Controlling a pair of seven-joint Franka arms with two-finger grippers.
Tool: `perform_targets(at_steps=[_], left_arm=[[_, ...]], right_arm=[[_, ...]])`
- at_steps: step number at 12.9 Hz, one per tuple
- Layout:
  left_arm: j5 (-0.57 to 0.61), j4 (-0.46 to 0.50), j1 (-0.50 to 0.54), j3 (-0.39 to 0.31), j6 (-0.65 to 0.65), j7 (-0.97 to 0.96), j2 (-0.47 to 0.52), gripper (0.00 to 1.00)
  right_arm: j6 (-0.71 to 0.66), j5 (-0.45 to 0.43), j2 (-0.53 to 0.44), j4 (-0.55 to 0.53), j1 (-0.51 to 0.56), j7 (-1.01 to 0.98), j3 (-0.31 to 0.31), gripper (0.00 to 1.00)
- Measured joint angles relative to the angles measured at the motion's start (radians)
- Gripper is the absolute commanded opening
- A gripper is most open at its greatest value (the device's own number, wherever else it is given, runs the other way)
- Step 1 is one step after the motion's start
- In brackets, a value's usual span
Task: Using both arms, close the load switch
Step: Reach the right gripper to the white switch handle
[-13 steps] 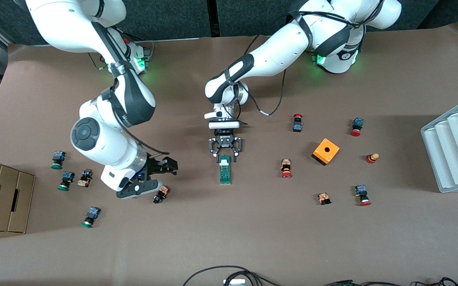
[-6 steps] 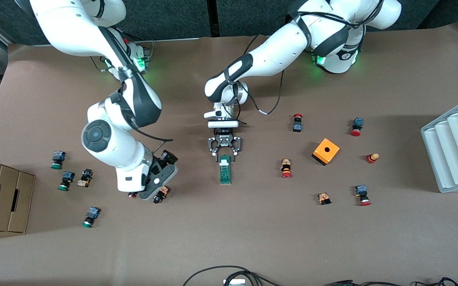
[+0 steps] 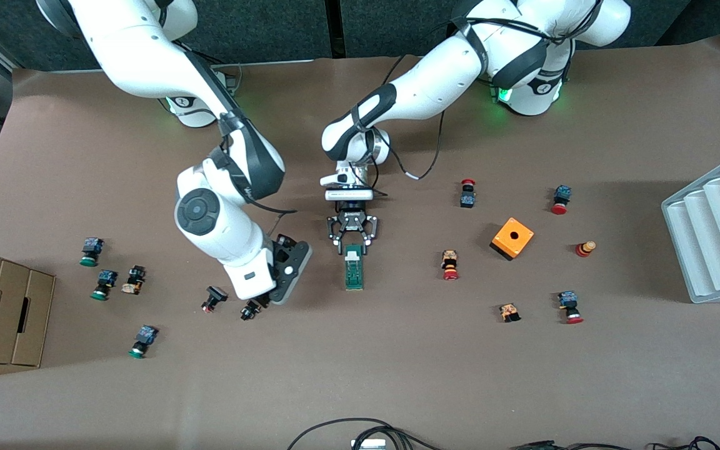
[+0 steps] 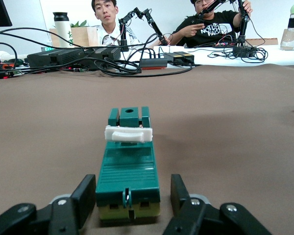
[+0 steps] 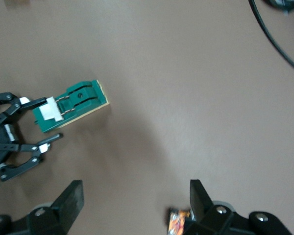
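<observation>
The load switch (image 3: 354, 267) is a narrow green block lying flat mid-table, its white piece (image 3: 353, 254) at the end toward the arm bases. My left gripper (image 3: 354, 250) is low over that end, still open around the load switch (image 4: 129, 171), with a finger (image 4: 83, 198) along each side of it. My right gripper (image 3: 270, 297) hangs open beside the switch, toward the right arm's end of the table. The right wrist view shows its fingers (image 5: 71, 198) wide apart over bare table, a small orange-and-black button (image 5: 178, 220) by one fingertip, and the switch (image 5: 71, 106) farther off.
Small push buttons lie scattered: green-capped ones (image 3: 91, 252) near the cardboard boxes (image 3: 4, 312), red-capped ones (image 3: 450, 265) around the orange box with a hole (image 3: 512, 237). Two small buttons (image 3: 212, 299) lie by my right gripper. A grey ridged tray (image 3: 713, 231) sits at the left arm's end.
My right arm has swung toward the switch, uncovering a small button. The left gripper's fingers have closed in a little on the switch's end.
</observation>
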State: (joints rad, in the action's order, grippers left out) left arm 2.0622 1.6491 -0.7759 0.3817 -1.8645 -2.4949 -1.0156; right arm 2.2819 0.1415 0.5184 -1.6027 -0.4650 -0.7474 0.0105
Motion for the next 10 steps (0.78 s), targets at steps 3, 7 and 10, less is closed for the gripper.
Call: perform_targets(at_steps=[3,7,10], left_arm=[[0.000,-0.002,-0.001,0.000,0.000,0.000,-0.001,0.67],[0.000,-0.003,-0.001,0.000,0.000,0.000,-0.001,0.67],[0.000,-0.003,-0.001,0.000,0.000,0.000,-0.002,0.67]], right_arm=[[0.027,0.000,0.023,0.000,-0.007,-0.037,0.001,0.94],[0.058,0.000,0.055,0.000,-0.076,-0.037,0.002,0.94],[0.094,0.000,0.084,0.000,-0.104,-0.037,0.002,0.94]])
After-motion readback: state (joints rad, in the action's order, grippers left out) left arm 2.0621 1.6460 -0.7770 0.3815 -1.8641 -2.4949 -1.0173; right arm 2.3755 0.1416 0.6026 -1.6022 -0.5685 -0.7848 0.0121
